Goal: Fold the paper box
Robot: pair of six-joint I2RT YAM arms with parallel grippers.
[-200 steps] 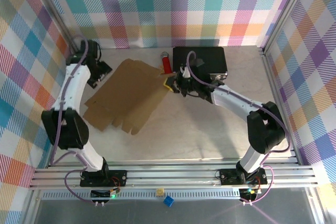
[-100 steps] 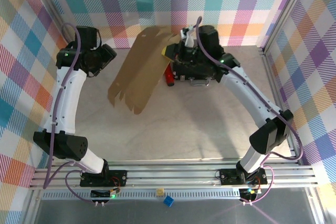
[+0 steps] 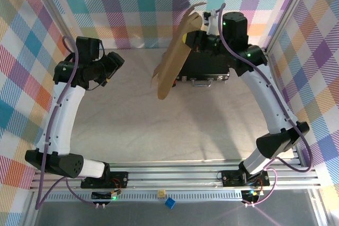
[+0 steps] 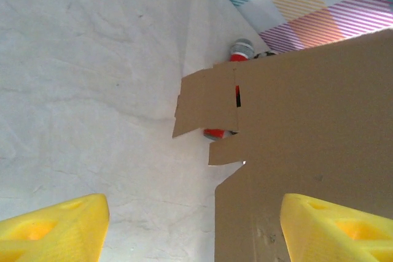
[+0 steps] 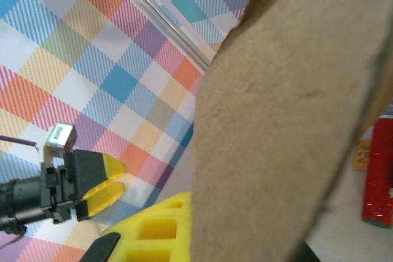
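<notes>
Now lifted off the table, the flat paper box hung from the pinching right gripper, the left gripper wide open facing it, folding not begun

The paper box is plain brown, the case black, the canister red, the walls multicoloured plaid.

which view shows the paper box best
Top external: the whole paper box is in frame, held up on edge by the right end effector. Left wrist shows one broad face with flaps, cropped; right wrist shows a blurred close-up of its surface.
</notes>
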